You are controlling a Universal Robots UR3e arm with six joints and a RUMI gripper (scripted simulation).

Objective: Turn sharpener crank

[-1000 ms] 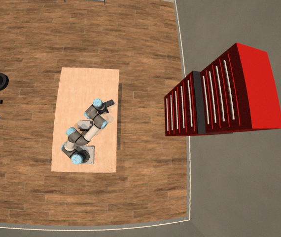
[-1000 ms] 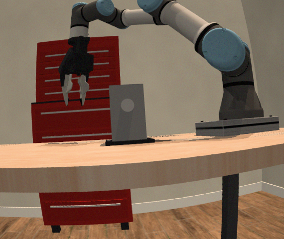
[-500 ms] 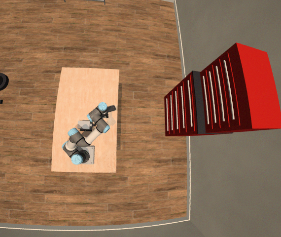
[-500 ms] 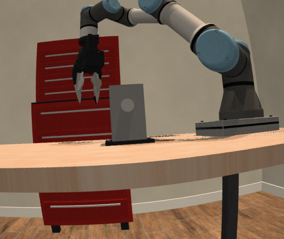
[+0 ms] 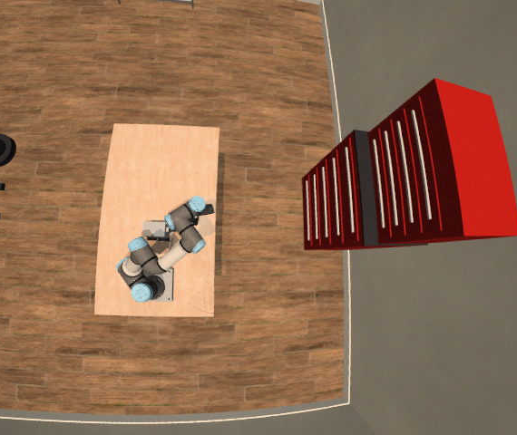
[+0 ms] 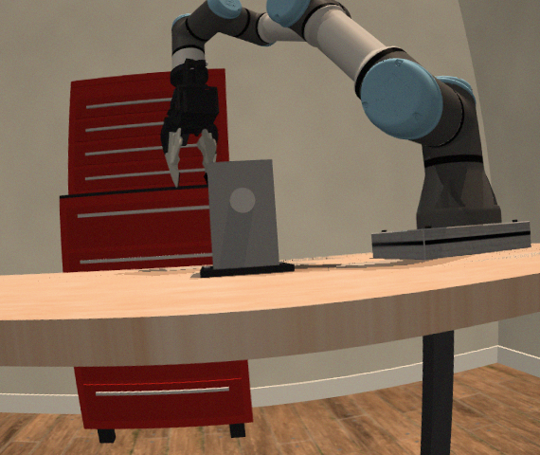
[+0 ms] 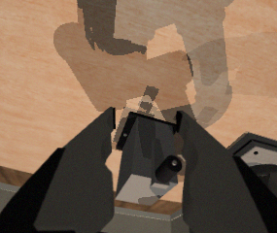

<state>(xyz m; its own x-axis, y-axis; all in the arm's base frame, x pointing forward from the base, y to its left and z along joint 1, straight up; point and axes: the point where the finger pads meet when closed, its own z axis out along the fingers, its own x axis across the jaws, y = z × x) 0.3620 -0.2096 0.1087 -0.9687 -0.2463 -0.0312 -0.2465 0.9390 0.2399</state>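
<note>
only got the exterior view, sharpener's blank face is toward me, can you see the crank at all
Observer: Yes. In the wrist view the crank's dark knob sticks out of the sharpener on the side facing away from you.
Operator: fingers on it yet
Observer: No. The knob shows below, in the gap between the fingers, and appears clear of both. The gripper is open and holds nothing.
Operator: which side of the table is the wrist on
Observer: From the top, it is past the sharpener, near the table edge that faces the red tool cabinet.
</note>
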